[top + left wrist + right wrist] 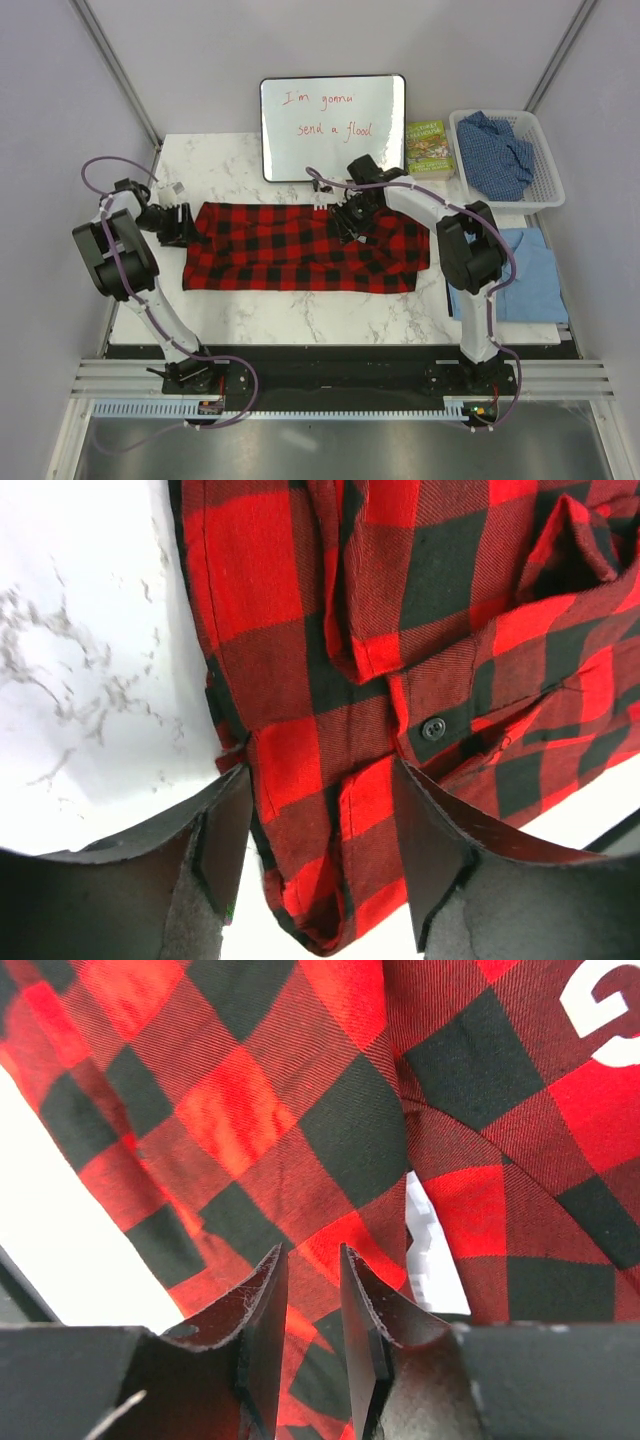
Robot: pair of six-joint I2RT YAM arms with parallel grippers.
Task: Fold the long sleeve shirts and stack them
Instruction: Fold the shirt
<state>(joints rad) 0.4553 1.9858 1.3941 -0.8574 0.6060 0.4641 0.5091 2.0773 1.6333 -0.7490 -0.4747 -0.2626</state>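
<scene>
The red-and-black checked flannel [305, 248] lies spread across the middle of the table. My left gripper [178, 222] is at its left end, open; a folded edge of the flannel [320, 810] lies between the fingers [225, 845]. My right gripper [345, 215] is over the middle of the flannel's right half, its jaws drawn close on a ridge of the flannel [312, 1260], with white lettering [600, 1010] at the upper right. The light blue shirt [525, 270] lies folded at the table's right edge. The darker blue speckled shirt [495, 150] sits crumpled in a basket.
A white basket [545, 190] stands at the back right. A whiteboard [333, 125] with red writing leans at the back centre, and a green book [430, 148] lies next to it. Bare marble table [300, 315] shows in front of the flannel.
</scene>
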